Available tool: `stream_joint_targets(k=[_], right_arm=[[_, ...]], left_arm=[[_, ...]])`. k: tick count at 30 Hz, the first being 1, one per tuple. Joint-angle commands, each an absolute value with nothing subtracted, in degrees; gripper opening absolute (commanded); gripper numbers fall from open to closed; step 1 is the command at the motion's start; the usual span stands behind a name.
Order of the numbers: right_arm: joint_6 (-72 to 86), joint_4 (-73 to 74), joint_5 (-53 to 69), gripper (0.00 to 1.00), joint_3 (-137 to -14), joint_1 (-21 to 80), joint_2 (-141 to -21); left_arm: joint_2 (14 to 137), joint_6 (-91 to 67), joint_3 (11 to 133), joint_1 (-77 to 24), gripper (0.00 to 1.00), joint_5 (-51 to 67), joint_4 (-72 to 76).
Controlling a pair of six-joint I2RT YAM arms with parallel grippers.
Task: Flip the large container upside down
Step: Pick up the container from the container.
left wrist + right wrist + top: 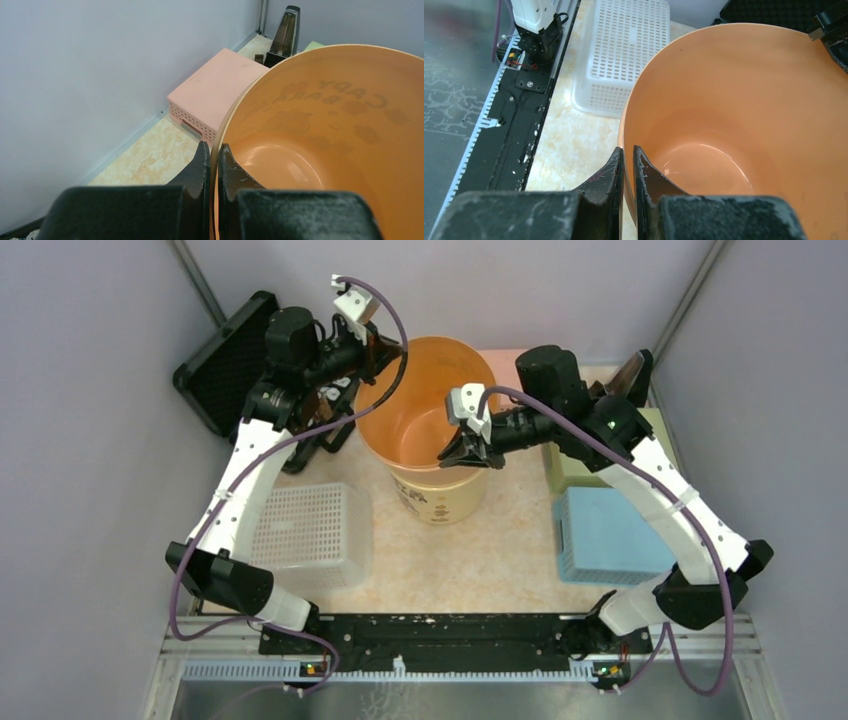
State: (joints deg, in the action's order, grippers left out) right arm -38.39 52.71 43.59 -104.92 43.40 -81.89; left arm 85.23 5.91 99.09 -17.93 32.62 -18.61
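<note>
The large container is an orange plastic bucket (425,420), upright with its mouth up, at the middle back of the table. My left gripper (372,345) is shut on its far-left rim, one finger inside and one outside; the left wrist view shows the rim wall pinched between the fingers (214,165). My right gripper (470,448) is shut on the near-right rim in the same way, shown in the right wrist view (627,162). The bucket's inside (734,115) is empty. Faint printed lettering shows through the wall (345,97).
A white perforated basket (312,535) lies upside down at the left front. A blue basket (605,535) and a green box (572,468) stand to the right. A pink box (215,92) sits behind the bucket, a dark metronome (285,35) at back right, a black case (222,360) at back left.
</note>
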Motion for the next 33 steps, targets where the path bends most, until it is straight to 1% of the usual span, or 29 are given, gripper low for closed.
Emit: stream_joint_targets(k=[1, 6, 13, 18, 20, 26, 28, 30, 33], right_arm=[[-42.6, 42.9, 36.8, 0.00, -103.8, 42.9, -82.3], [-45.2, 44.9, 37.4, 0.00, -103.2, 42.8, -82.4], [-47.1, 44.6, 39.3, 0.00, -98.8, 42.9, -80.9], [-47.8, 45.1, 38.8, 0.00, -98.2, 42.8, -80.8], [-48.2, 45.6, 38.8, 0.06, -98.2, 42.9, -80.9], [-50.1, 47.8, 39.2, 0.19, -98.2, 42.9, -80.7], [-50.7, 48.6, 39.6, 0.27, -98.2, 42.9, -80.7], [-51.0, 49.0, 39.9, 0.39, -98.1, 42.9, -80.7], [-52.0, 50.2, 40.4, 0.51, -98.1, 42.8, -80.7]], left_arm=[[84.2, -1.4, 99.0, -20.9, 0.00, 40.2, -19.9], [84.5, -1.6, 98.9, -20.9, 0.00, 39.8, -19.7], [84.6, -2.1, 93.9, -20.9, 0.00, 40.2, -17.9], [85.7, -2.3, 92.6, -20.8, 0.00, 39.9, -17.2], [86.1, -2.6, 92.8, -20.9, 0.00, 40.0, -17.1], [86.1, -2.7, 93.0, -20.9, 0.00, 39.9, -16.7], [86.2, -2.7, 93.0, -20.9, 0.00, 39.9, -16.7], [86.2, -2.7, 92.9, -20.8, 0.00, 39.9, -16.8], [86.1, -2.7, 92.8, -20.9, 0.00, 39.7, -16.6]])
